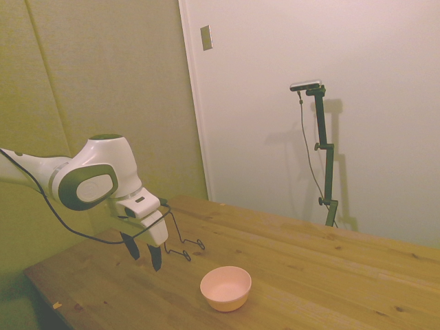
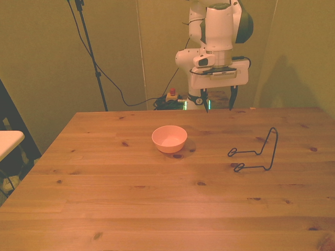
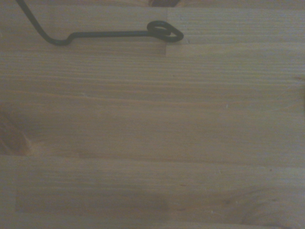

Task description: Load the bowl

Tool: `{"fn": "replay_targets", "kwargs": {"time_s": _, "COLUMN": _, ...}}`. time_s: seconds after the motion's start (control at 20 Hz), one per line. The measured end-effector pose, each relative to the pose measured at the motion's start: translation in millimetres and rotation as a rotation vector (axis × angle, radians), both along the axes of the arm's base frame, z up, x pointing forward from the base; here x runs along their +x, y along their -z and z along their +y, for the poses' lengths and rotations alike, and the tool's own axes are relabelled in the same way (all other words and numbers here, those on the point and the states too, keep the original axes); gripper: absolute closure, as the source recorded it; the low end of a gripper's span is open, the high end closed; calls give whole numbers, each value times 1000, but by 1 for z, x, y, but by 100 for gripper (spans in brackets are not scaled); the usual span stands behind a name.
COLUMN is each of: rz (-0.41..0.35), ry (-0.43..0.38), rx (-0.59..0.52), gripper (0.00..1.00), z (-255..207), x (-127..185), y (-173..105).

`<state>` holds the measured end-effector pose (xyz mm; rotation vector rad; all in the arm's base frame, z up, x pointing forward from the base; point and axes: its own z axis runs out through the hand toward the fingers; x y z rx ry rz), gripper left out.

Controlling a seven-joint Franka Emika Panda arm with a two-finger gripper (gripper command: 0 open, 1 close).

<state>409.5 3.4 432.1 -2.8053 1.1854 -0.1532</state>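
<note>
The pincer [image 2: 218, 104] hangs open and empty above the table [image 2: 157, 209], the bowl [image 2: 169, 138] lying toward the front view's left of it, farther than the rack [image 2: 256, 151].

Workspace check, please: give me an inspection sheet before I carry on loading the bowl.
Surface: wooden table, bare apart from two items.
Job's things: pink bowl upright, empty; black wire rack standing apart, toward the front view's right.
Clutter: nothing seen.
Tool: tool open, empty, above the table's far edge, touching nothing.
Cables: black cable hanging from the arm.
Surroundings: plain walls; light switch.
</note>
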Motion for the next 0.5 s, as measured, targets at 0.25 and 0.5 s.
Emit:
{"fn": "replay_targets", "kwargs": {"time_s": 0.25, "rz": -53, "ry": 25, "rx": -60, "gripper": 0, "z": -31, "x": 8, "y": -17}}
{"fn": "replay_targets", "kwargs": {"time_s": 0.5, "rz": -100, "ry": 120, "rx": -137, "gripper": 0, "z": -116, "x": 24, "y": -39}}
